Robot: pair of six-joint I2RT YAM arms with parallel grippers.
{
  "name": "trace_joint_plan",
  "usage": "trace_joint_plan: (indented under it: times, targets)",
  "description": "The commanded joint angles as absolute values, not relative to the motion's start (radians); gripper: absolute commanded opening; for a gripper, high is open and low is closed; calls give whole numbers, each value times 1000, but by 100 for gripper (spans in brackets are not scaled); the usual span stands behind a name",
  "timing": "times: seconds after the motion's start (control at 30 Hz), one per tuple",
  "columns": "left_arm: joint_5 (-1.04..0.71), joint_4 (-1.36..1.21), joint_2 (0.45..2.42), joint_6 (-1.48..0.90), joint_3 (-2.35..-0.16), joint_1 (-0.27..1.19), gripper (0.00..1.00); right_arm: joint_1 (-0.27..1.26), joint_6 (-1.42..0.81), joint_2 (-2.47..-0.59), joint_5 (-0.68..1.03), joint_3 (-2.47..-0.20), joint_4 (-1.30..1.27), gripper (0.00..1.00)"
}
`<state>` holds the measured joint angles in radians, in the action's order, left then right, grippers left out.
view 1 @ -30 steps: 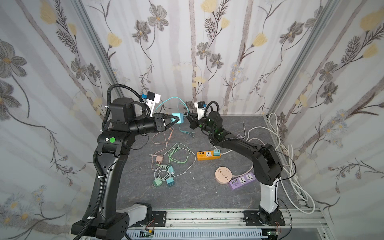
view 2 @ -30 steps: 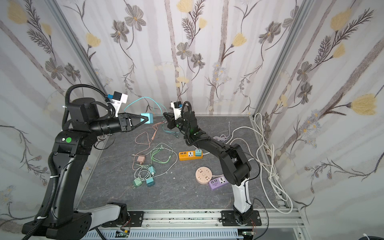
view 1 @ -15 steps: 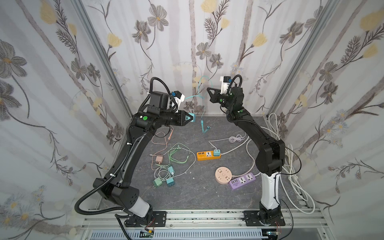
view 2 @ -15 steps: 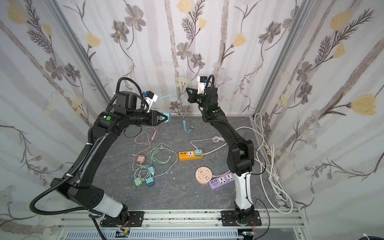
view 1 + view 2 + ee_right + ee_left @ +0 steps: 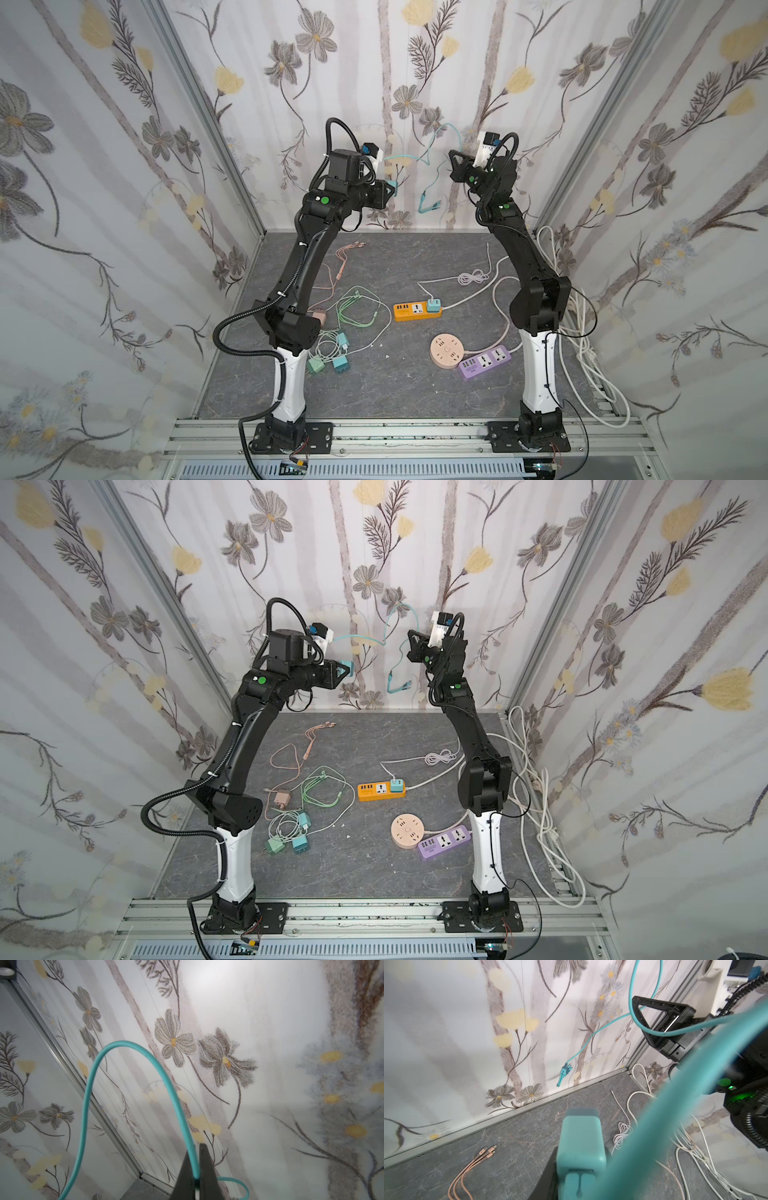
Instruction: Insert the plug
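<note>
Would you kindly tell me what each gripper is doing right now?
Left gripper: closed, holding the teal charger plug.
Right gripper: closed, pinching the teal cable.

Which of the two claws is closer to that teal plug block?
Left. The left gripper grips the teal plug; the right gripper pinches its cable farther along.

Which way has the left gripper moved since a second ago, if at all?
Yes. In a top view the left gripper has gone up and rightward, farther from the orange power strip.
</note>
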<state>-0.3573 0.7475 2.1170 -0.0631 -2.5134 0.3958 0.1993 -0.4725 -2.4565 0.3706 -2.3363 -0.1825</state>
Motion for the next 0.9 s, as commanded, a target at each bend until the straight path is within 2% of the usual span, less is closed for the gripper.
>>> trace_joint_plan:
  times: [0.0,0.17,0.2,0.3,0.5,0.73,0.87]
  targets:
    - [-377,736,2142,15,-2448,409,0,201,-422,-2436,438,-2221,-120,31]
    - [-349,772,2166,90,-2349,426,0,196,-379,-2293,395,-1873,-138,83]
    - [-341,785,2173,97,-2349,426,0,193,-371,-2255,378,-1798,-150,99]
    - [-338,800,2186,105,-2347,426,0,181,-352,-2141,315,-1587,-184,99]
    - [-353,820,2215,118,-2353,426,0,158,-306,-1938,293,-1308,-115,99]
    - [-380,966,2267,249,-2387,426,0,158,-290,-1721,229,-1140,49,99]
    - [-414,1063,2279,339,-2383,426,0,158,-266,-1573,215,-1040,42,99]
